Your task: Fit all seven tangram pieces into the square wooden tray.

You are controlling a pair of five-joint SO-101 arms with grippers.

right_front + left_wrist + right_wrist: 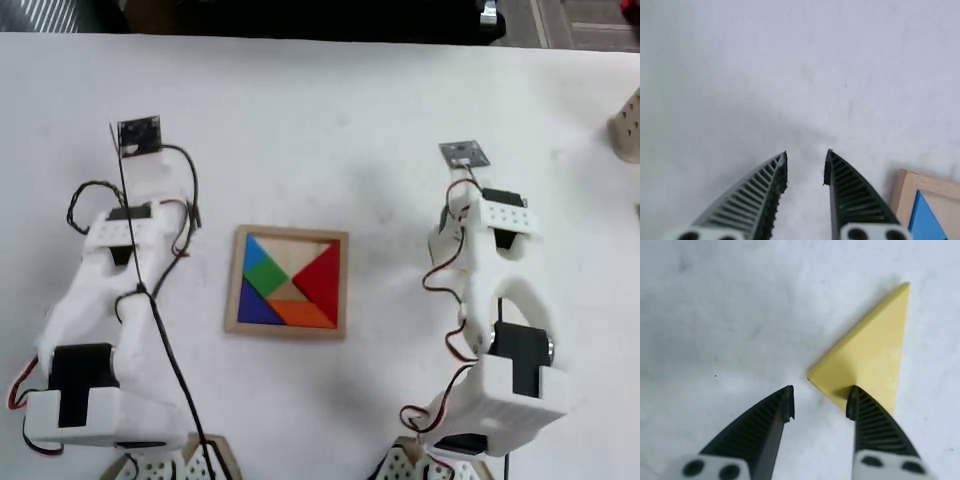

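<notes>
Square wooden tray [290, 233] flat at mid-counter [330, 120], between two arms, touching neither; bare white margin along all four edges. Inside tray: blue piece [257, 250], green piece [262, 276], red piece [322, 272], orange piece [303, 314], purple piece [254, 305]; bare wood patch near middle. Yellow triangle [870, 350] flat on counter, outside tray. Right pincer [820, 402] open, one fingertip over triangle's edge, triangle's corner in gap. Left pincer [806, 167] open, empty, over bare counter, tray corner just beside.
</notes>
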